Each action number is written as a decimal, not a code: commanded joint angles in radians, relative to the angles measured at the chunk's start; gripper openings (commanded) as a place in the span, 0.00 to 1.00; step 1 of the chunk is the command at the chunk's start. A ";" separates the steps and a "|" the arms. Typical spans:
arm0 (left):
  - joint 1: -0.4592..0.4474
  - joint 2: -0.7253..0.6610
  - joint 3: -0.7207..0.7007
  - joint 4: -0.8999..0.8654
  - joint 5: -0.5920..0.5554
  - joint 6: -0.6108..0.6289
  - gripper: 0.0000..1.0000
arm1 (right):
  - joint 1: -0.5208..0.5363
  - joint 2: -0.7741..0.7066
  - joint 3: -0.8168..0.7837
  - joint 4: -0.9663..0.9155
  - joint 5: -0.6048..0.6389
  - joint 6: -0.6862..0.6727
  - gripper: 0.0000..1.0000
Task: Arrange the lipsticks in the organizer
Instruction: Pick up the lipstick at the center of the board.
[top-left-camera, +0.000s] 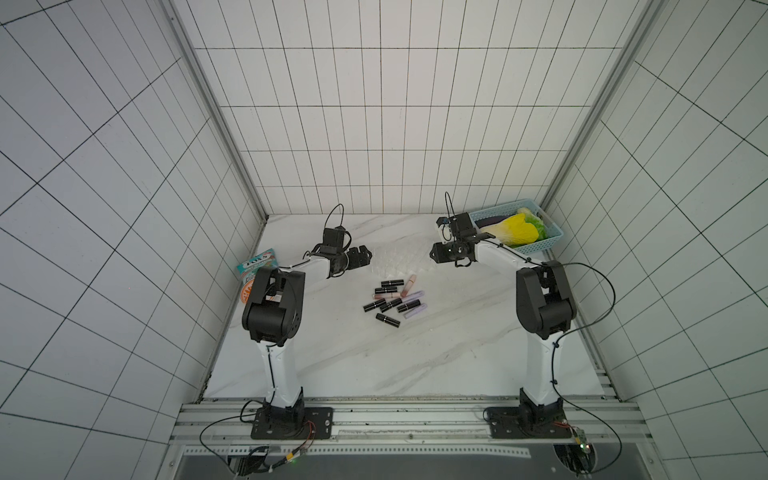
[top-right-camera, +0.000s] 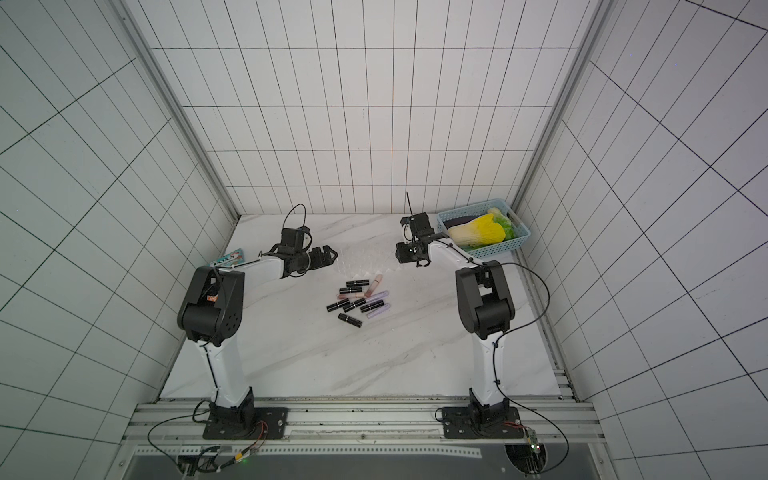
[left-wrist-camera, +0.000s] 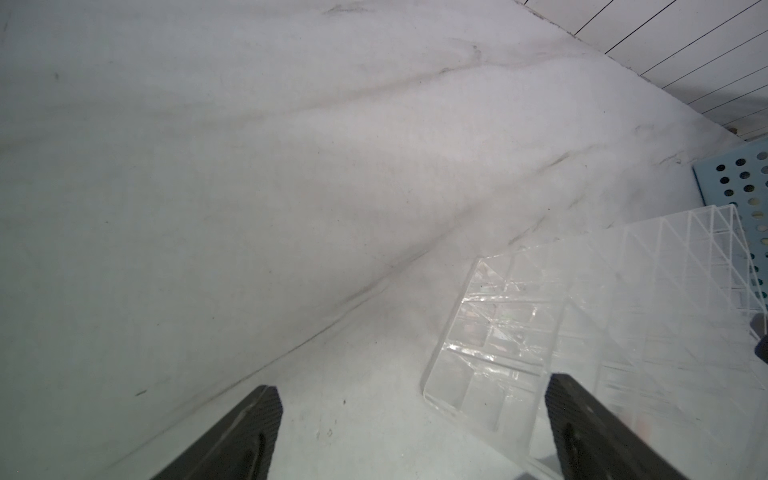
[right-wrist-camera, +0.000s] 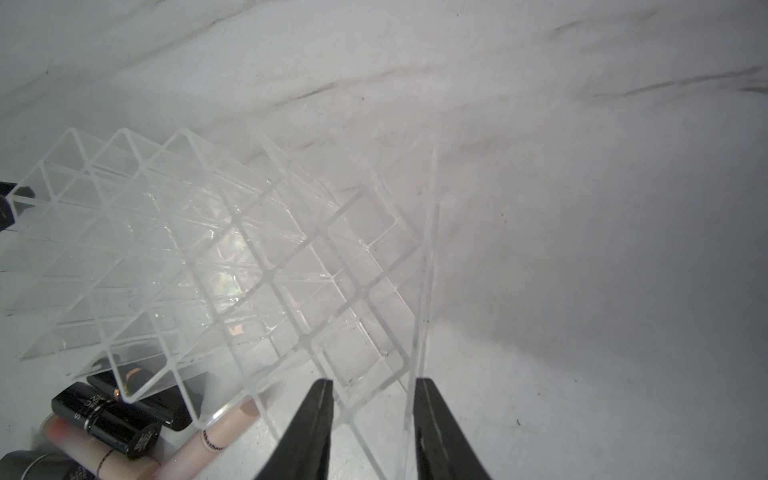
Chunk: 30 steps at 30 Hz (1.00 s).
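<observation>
Lipsticks (top-left-camera: 395, 300) lie loose in a cluster on the white marble surface (top-left-camera: 374, 365), between the two arms: mostly glossy black tubes, with a few pale pink and lavender ones, all on their sides. Just beyond them stands the clear organizer (top-left-camera: 397, 262), its grid of square slots faint against the marble in both top views. Left fingers (left-wrist-camera: 241, 432) are spread wide and hold nothing, poised just off the organizer's left end. Right fingers (right-wrist-camera: 307, 428) are drawn closer together and straddle the thin outer wall at the organizer's other end. One seems to touch that wall, but whether they pinch it cannot be told. At the far right corner a light-blue perforated basket (top-left-camera: 552, 243) holds a yellow-and-green toy cabbage (top-left-camera: 519, 232), and a snack packet (top-left-camera: 257, 264) lies beside the left arm.
</observation>
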 joint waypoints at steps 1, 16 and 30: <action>0.008 0.029 0.039 0.008 0.008 0.018 0.98 | 0.010 -0.031 -0.054 -0.045 -0.020 0.015 0.34; 0.011 -0.013 0.066 0.029 0.013 0.018 0.98 | 0.011 -0.183 -0.111 -0.046 -0.025 0.026 0.62; 0.016 -0.667 -0.430 0.048 -0.085 -0.090 0.99 | 0.246 -0.551 -0.280 -0.317 -0.054 -0.109 0.66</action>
